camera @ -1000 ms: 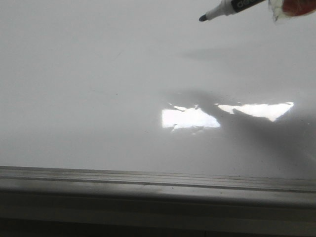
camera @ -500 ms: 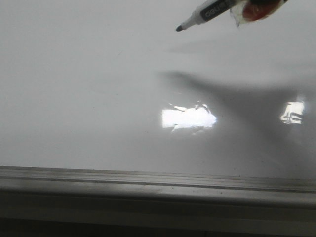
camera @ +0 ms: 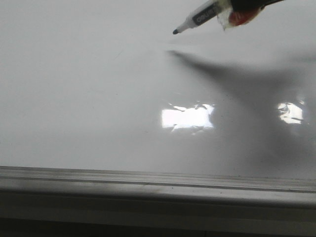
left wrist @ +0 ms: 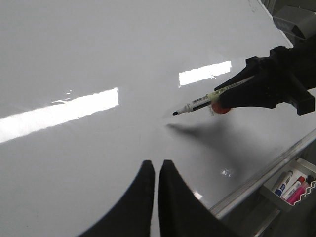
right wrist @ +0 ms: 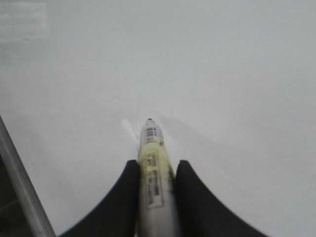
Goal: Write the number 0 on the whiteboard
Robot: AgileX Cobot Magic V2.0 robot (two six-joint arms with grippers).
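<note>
The right gripper (right wrist: 154,170) clamps one marker (right wrist: 154,173) between its two black fingers (right wrist: 190,192), tip pointing at the board. In the front view the marker (camera: 200,19) hangs at 1 o'clock, its tip aimed toward 8 o'clock, over a dark shadow (camera: 232,79). The left gripper (left wrist: 156,175) hovers with jaws nearly together, holding nothing. The whiteboard (camera: 89,89) is glossy white with a grey frame (camera: 148,185); no 0 is drawn on it. Two glare patches (camera: 187,117) show in front. One tray (left wrist: 291,185) of spare markers hangs off the board's edge. Against half a second ago, the tip sits slightly lower and further left.
</note>
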